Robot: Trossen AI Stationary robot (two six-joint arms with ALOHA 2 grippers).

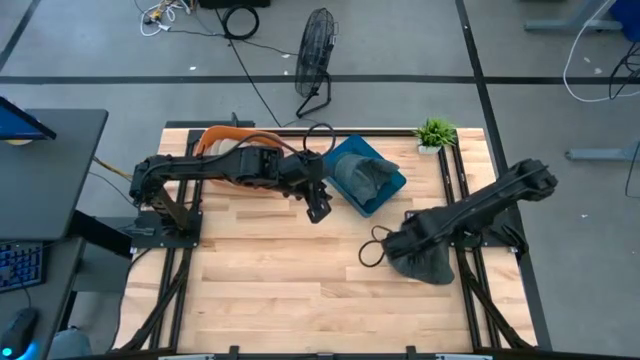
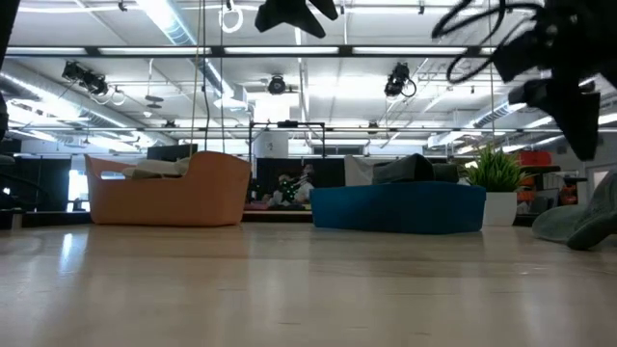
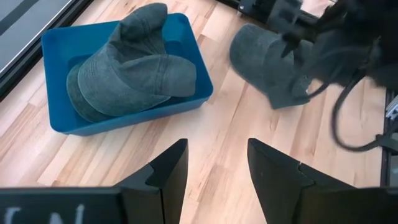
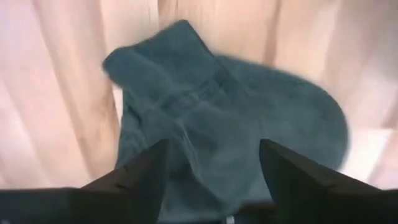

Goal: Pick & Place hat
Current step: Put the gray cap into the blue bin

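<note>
A grey-green hat [image 1: 430, 266] lies flat on the wooden table at the right; it also shows in the right wrist view [image 4: 217, 118] and at the low view's right edge [image 2: 578, 222]. My right gripper [image 4: 211, 171] is open and hangs above this hat without touching it; it also shows in the high view [image 1: 408, 250]. A second grey-green hat [image 3: 130, 68] lies in a blue bin [image 1: 392, 190]. My left gripper [image 1: 318, 207] is open and empty, raised above the table just left of the blue bin [image 3: 68, 124].
An orange bin [image 1: 215, 137] stands at the far left behind the left arm, holding something pale [image 2: 159, 167]. A small potted plant [image 1: 435, 133] stands at the far right corner. Bare wood fills the table's near half [image 1: 290, 290].
</note>
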